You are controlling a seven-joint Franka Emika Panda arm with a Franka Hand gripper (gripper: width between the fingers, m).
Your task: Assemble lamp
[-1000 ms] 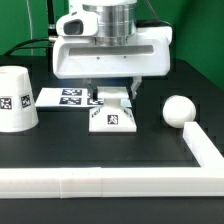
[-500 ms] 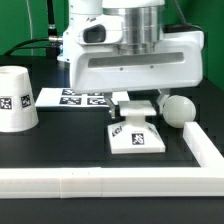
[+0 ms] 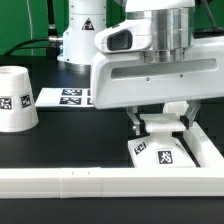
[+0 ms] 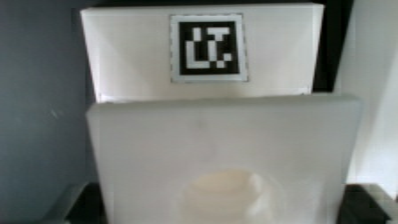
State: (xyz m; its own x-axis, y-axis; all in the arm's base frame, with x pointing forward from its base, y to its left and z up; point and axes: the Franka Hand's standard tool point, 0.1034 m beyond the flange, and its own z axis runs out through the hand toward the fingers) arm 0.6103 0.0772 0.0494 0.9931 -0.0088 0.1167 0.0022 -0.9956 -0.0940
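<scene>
White rail (image 3: pixel 90 182) just beside the base (image 3: pixel 161 158)

You lose the rear of the lamp base (image 3: pixel 160 155) under the claw (image 3: pixel 160 121) | marker board (image 3: pixel 68 96) right end behind it | shade (image 3: pixel 15 98) cropped at left edge | wrist view blurred

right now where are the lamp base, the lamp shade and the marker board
lamp base (image 3: pixel 160 156), exterior view, flat top between its tags
lamp shade (image 3: pixel 18 85), exterior view, side wall above its tag
marker board (image 3: pixel 46 98), exterior view, bare end nearest the shade
</scene>
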